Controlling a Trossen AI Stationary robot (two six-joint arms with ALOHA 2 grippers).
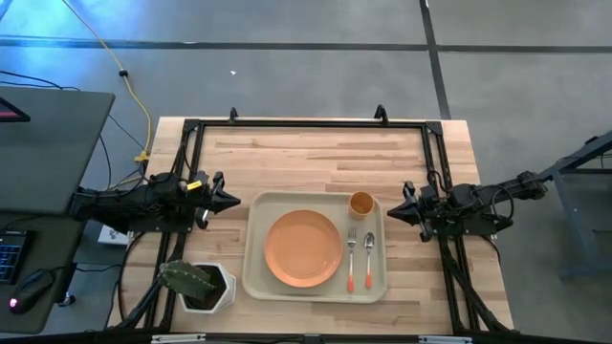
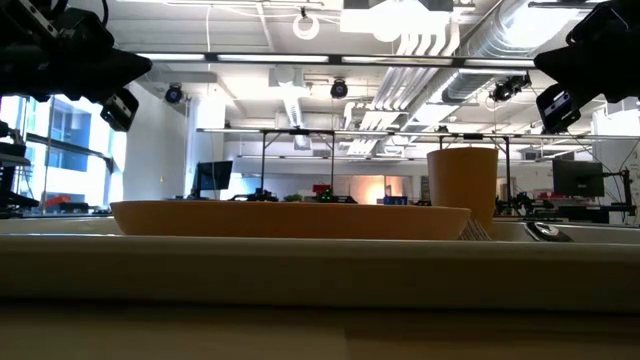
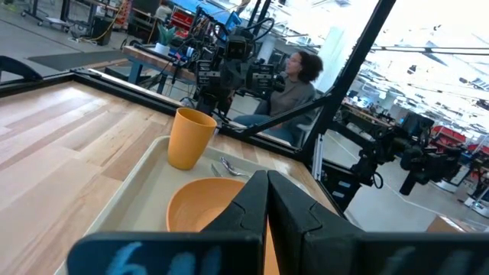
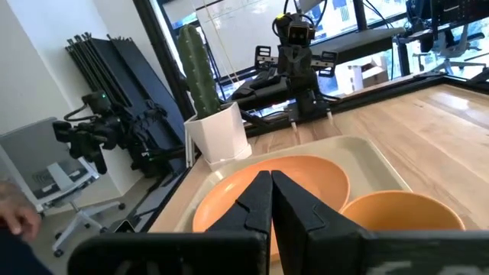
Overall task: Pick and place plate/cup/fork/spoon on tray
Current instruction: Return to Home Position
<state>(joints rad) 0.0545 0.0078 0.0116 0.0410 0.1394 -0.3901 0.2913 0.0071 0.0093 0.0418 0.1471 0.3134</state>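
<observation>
The beige tray point(image 1: 256, 277) lies at the table's near middle. On it rest the orange plate point(image 1: 303, 247), the orange-yellow cup point(image 1: 360, 203) upright at its far right corner, and the fork point(image 1: 351, 258) and spoon point(image 1: 368, 258) side by side along its right side, handles toward the near edge. My left gripper point(image 1: 235, 202) is shut and empty, left of the tray. My right gripper point(image 1: 391, 209) is shut and empty, right of the cup. The plate point(image 3: 202, 206) and cup point(image 3: 190, 137) show in the left wrist view, and the plate point(image 4: 306, 179) and cup point(image 4: 401, 210) in the right wrist view.
A white six-sided pot with a green plant point(image 1: 198, 284) stands at the table's near left corner, next to the tray. A black frame point(image 1: 306, 124) runs along the table's far and side edges. Bare wood lies between the tray and the far edge. A person point(image 3: 294, 80) sits beyond the table.
</observation>
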